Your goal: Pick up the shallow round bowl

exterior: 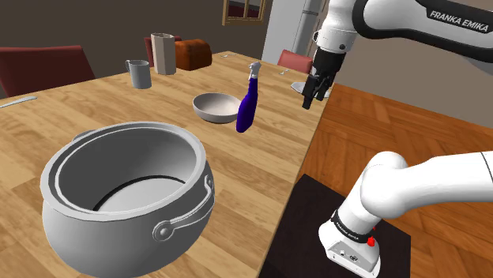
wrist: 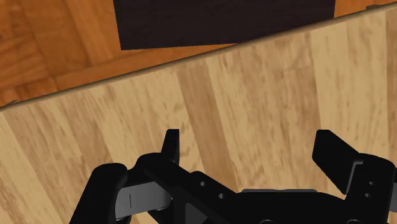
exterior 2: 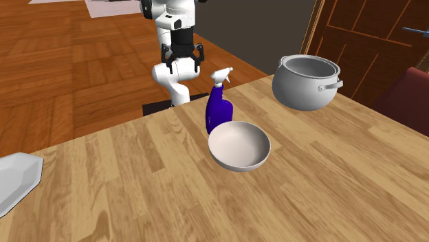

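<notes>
The shallow round bowl [exterior: 213,107] [exterior 2: 239,146] is pale grey-white and sits upright on the wooden table [exterior: 95,110]. A blue spray bottle [exterior: 248,103] [exterior 2: 218,106] stands right beside it, on the side toward the arm. My black gripper [exterior: 312,93] [exterior 2: 182,53] hangs open above the table's edge near the stand, well apart from the bowl, with the bottle between them. In the wrist view the gripper [wrist: 250,149] has its fingers [wrist: 170,145] wide apart over bare wood, nothing between them.
A large grey pot [exterior: 126,197] [exterior 2: 307,82] with a handle stands near the shoulder view's front. A jug [exterior: 162,53], a small cup [exterior: 139,73] and a brown block [exterior: 192,54] stand at the far end. A pale flat object [exterior 2: 17,179] lies at the second exterior view's left.
</notes>
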Available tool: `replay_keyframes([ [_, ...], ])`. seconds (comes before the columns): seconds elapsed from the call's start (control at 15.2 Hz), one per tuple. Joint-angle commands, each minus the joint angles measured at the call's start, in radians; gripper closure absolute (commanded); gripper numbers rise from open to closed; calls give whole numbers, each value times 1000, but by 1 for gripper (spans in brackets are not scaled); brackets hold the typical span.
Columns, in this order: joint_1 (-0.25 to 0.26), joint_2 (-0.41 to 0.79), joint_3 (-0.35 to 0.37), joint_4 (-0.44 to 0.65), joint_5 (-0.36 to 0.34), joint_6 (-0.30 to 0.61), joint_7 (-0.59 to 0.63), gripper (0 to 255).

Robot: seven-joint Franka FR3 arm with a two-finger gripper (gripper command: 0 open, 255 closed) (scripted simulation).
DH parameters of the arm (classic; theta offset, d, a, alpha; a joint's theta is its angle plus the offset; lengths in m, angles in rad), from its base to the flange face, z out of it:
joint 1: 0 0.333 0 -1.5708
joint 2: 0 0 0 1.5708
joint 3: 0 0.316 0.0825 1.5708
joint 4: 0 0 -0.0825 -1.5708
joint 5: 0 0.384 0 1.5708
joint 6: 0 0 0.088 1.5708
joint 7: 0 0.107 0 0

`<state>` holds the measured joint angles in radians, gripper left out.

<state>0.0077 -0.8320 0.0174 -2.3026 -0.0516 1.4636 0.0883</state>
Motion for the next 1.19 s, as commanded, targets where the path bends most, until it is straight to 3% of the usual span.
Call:
replay_keyframes([
  [0.0, 0, 0, 0, 0, 0, 0, 0, 0],
  [0.59, -4, 367, -18, 206, 26, 134, 2, 0],
  [1.12, -5, 699, -33, 481, 58, 166, -5, 0],
])
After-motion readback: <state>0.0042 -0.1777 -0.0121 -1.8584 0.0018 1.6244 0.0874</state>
